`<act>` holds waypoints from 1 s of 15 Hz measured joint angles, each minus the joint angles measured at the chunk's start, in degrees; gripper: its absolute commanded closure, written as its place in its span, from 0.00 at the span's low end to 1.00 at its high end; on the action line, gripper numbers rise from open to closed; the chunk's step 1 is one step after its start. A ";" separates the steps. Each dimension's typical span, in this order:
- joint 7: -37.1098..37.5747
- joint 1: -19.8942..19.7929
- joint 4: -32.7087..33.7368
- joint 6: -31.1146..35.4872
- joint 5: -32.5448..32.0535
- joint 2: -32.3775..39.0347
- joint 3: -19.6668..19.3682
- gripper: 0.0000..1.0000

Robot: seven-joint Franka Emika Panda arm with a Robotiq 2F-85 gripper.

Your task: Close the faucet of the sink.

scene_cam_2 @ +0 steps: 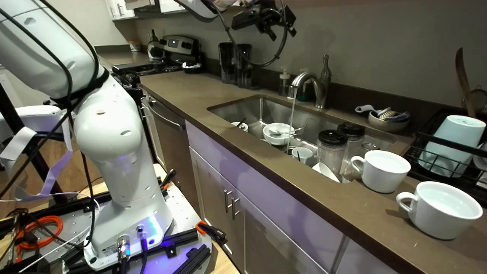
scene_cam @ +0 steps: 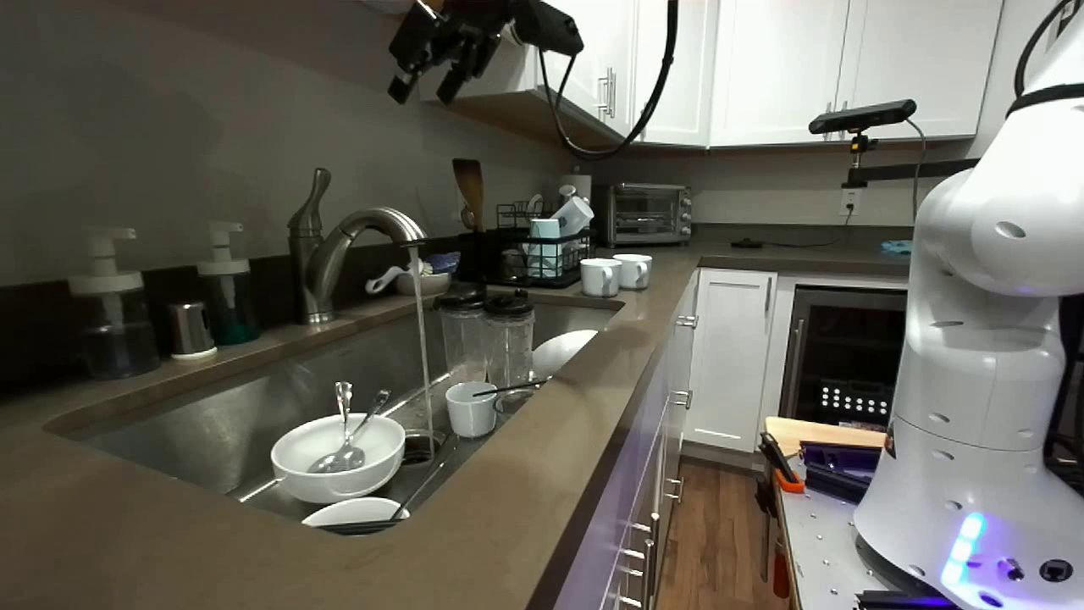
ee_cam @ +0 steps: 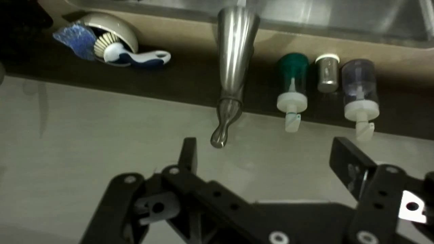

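Note:
The silver gooseneck faucet (scene_cam: pixel 326 271) stands at the back rim of the stainless-steel sink (scene_cam: pixel 212 424); the faucet (scene_cam_2: pixel 320 91) and sink (scene_cam_2: pixel 274 110) show in both exterior views. A stream of water (scene_cam: pixel 422 339) runs from its spout into the sink. Its lever handle (scene_cam: pixel 313 203) points upright. My gripper (scene_cam: pixel 423 91) hangs above the faucet, open and empty, apart from it; the gripper (scene_cam_2: pixel 282 35) shows there too. In the wrist view, the faucet (ee_cam: pixel 234 51) lies ahead of the open gripper (ee_cam: pixel 264 145), its lever tip nearer the left finger.
Soap bottles (scene_cam: pixel 224 288) and a small metal cup (scene_cam: pixel 191 329) stand beside the faucet. A bowl with a brush (ee_cam: pixel 113 34) is on its other side. Bowls (scene_cam: pixel 339 457), a mug and lidded jars (scene_cam: pixel 508 339) fill the sink. White mugs (scene_cam_2: pixel 384 171) stand on the counter by a dish rack (scene_cam_2: pixel 422 152).

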 measured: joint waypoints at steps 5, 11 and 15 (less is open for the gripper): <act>0.51 -2.65 5.73 7.47 -2.33 7.91 0.28 0.00; 0.52 -2.71 6.30 7.50 -2.34 8.47 0.57 0.00; 0.52 -2.72 6.31 7.80 -2.35 8.65 0.61 0.00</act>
